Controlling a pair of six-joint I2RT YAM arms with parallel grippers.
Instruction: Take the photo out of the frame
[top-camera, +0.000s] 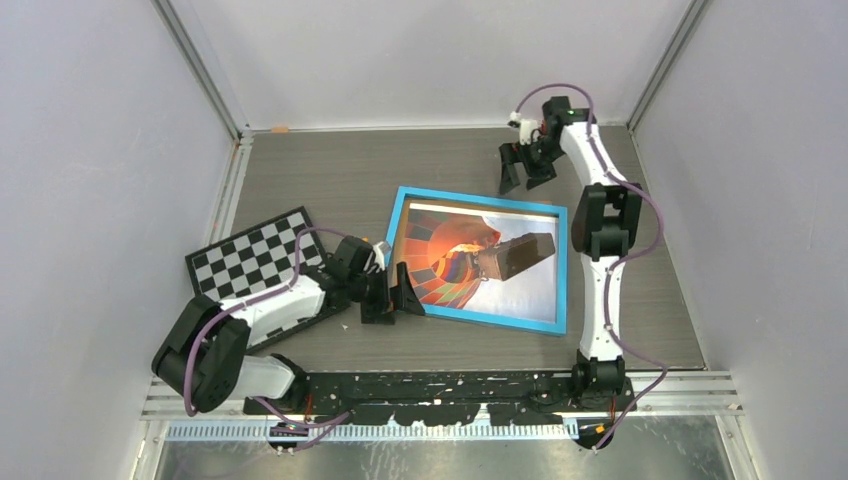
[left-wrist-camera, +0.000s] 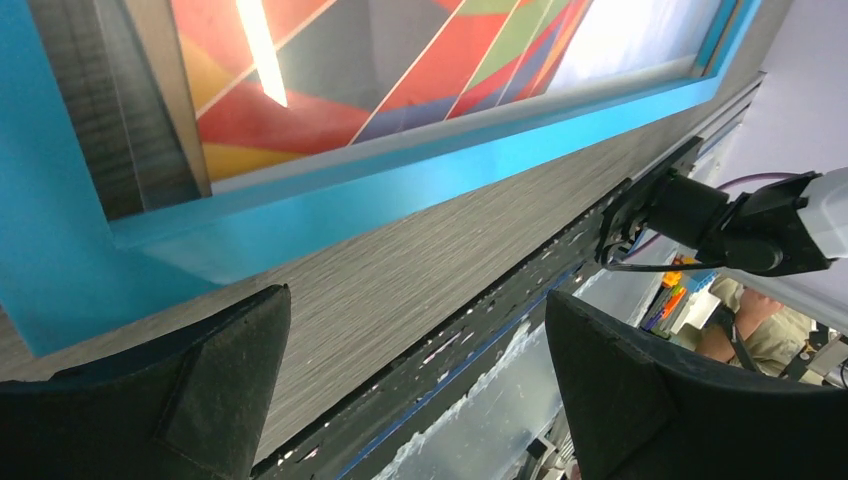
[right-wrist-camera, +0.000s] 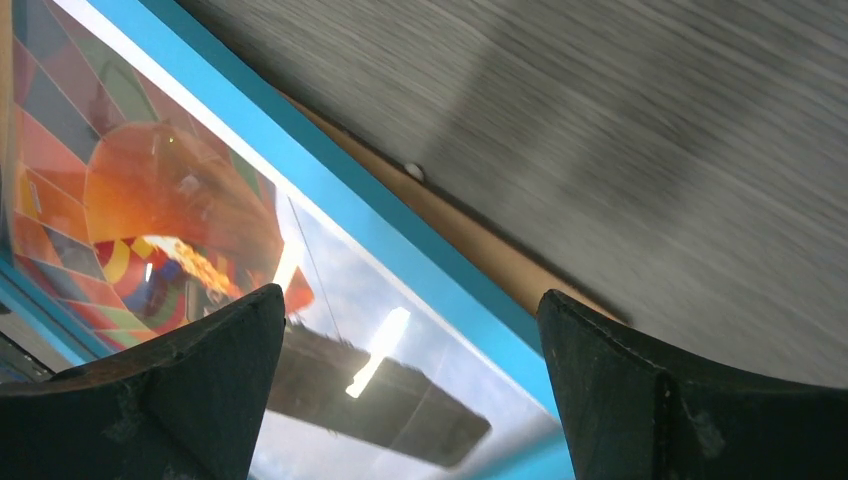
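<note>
**Desk:** Position of the frame?

**Me:** The frame (top-camera: 480, 322) lies flat and face up at mid-table, slightly toward the right edge of the table (top-camera: 330, 180). It has a blue border all round. The photo (top-camera: 450, 250) sits inside it, balloon side up, not out yet.

**Desk:** Left arm?

**Me:** I have the left gripper (top-camera: 392, 298) low at the frame's near-left corner, just beside the left border. The jaws are spread wide with nothing between them. My wrist view shows bare table between the fingers, with the blue corner just beyond. Whether it touches the border, I cannot tell.

**Desk:** Right arm?

**Me:** The right gripper (top-camera: 525, 172) is near the table's far edge, just past the frame's far border, toward its right end. Its jaws are apart too, holding nothing. Its wrist view looks down on that border, where a brown strip (right-wrist-camera: 480, 250) shows along the outside of the blue.

**Desk:** Anything else?

**Me:** A chequered board (top-camera: 245, 258) lies by the left edge, partly under my left arm, apart from the frame.
</note>
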